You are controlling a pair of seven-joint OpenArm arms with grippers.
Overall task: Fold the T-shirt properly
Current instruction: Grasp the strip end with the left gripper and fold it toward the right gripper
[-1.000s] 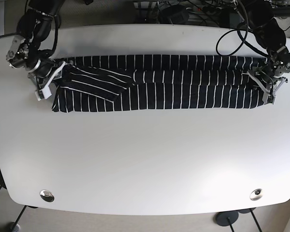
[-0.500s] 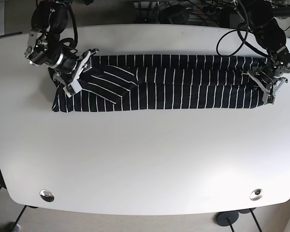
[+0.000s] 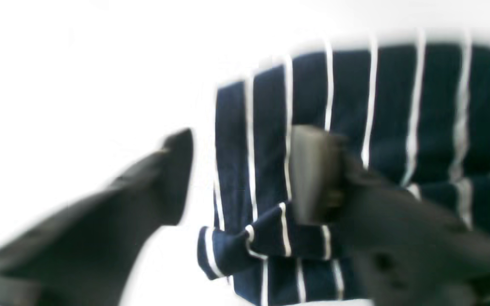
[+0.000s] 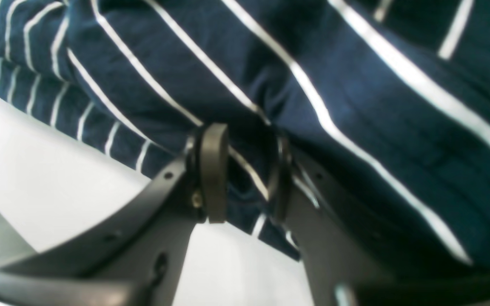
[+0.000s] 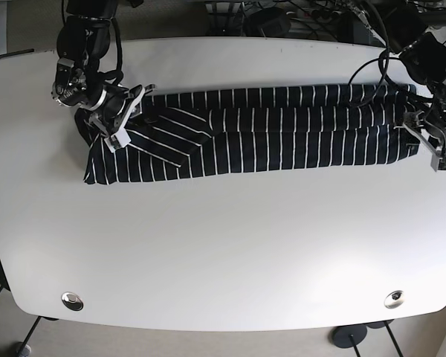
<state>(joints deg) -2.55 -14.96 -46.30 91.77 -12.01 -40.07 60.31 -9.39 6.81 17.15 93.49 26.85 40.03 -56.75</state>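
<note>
- T-shirt [image 5: 253, 126] lies as a long striped band across the far half of the white table [image 5: 223, 245].
- R gripper [image 4: 245, 170] is pinched on a bunch of cloth at the sleeve end.
- L gripper [image 3: 240, 174] gapes wide at the hem end, holding nothing.
- Risk: w/ only one end held, a pull could drag the band askew.
- Cables behind the table, bare floor below.

Base view: overhead, facing down, whole bench [image 5: 223, 245]. Wrist views: each close behind its pincer, blurred. All three share the striped shirt [image 5: 282, 137], left wrist at its end.
</note>
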